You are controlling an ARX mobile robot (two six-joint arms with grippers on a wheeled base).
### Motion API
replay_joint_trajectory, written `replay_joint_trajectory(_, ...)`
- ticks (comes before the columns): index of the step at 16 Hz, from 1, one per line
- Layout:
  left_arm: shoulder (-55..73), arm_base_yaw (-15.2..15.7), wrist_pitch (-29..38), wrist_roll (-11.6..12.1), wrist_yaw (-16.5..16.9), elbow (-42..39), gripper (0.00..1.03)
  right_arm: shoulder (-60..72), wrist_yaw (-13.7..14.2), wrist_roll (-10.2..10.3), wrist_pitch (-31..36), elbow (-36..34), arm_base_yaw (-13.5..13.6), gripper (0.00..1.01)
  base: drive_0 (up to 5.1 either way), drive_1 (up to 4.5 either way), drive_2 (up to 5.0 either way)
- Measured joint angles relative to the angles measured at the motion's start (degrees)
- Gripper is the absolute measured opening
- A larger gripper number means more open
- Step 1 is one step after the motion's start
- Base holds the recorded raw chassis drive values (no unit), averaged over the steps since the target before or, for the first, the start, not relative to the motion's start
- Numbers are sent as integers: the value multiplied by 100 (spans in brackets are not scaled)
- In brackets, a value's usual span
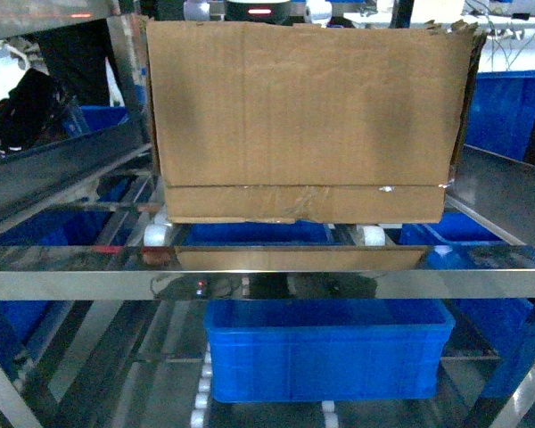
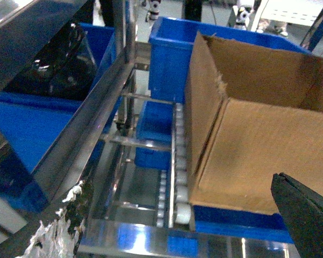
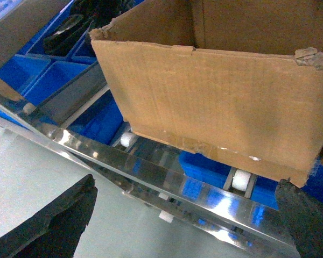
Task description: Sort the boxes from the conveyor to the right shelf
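A large brown cardboard box (image 1: pixel 303 116) rests on the white roller wheels (image 1: pixel 372 235) of the stainless-steel right shelf (image 1: pixel 267 269), open top up, clear tape along its bottom seam. In the left wrist view the box (image 2: pixel 258 150) sits just beyond my left gripper (image 2: pixel 183 226), which is open; one black finger (image 2: pixel 307 209) shows at the right and a ragged one (image 2: pixel 64 226) at the left. My right gripper (image 3: pixel 183 220) is open in front of the shelf's front rail (image 3: pixel 167 177), below the box (image 3: pixel 215 102), touching nothing. The conveyor is out of view.
A blue plastic crate (image 1: pixel 330 348) stands on the level below the box. More blue crates (image 2: pixel 172 54) sit behind and left of it, and several (image 3: pixel 43 75) lie on the neighbouring rack. A sloped steel side rail (image 2: pixel 91 123) runs along the left.
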Motion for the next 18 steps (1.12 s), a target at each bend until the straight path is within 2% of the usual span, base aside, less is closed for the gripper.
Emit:
replay_joint_trajectory(5, 46, 42, -7, -79, -26, -46, 98, -83, 55, 2, 66, -52, 4, 98, 0, 0, 0)
replay_joint_trajectory(6, 52, 42, -13, -79, -22, -48, 98, -105, 404, -52, 645, -236, 66, 95, 0, 0, 0)
replay_joint_trajectory(7, 48, 57, 433, 2, 66, -173, 96, -219, 1119, -195, 1508, -610, 177, 90, 0, 0, 0)
replay_joint_trajectory(8, -7, 94, 1049, 146, 245, -393, 93, -310, 1545, -280, 1932, -841, 179, 87, 0, 0, 0)
replay_joint_trajectory(9, -358, 254, 2271, 706, 704, -1152, 80, -769, 2677, -490, 3119, -1794, 192, 74, 0, 0, 0)
replay_joint_trajectory(10, -730, 466, 3088, 1134, 885, -1891, 68, -1128, 3440, -603, 4002, -2535, -20, 61, 0, 0, 0)
replay_joint_trajectory(11, -1016, 675, 3639, 1384, 1029, -2455, 53, -1401, 3574, -625, 4562, -3108, -221, 47, 0, 0, 0)
replay_joint_trajectory(12, -1226, 780, 3801, 1478, 1213, -2850, 40, -1659, 3456, -664, 4793, -3626, -262, 34, 0, 0, 0)
replay_joint_trajectory(14, -1661, 1016, 3926, 1576, 1449, -3528, 15, -2048, 3254, -708, 4975, -4345, -417, 9, 0, 0, 0)
replay_joint_trajectory(15, -1864, 1143, 3974, 1576, 1526, -3757, 2, -2282, 3204, -723, 5040, -4636, -529, 2, 0, 0, 0)
replay_joint_trajectory(18, -2441, 1353, 3952, 1589, 1797, -4323, 2, -2879, 2994, -730, 5084, -5265, -680, 2, 0, 0, 0)
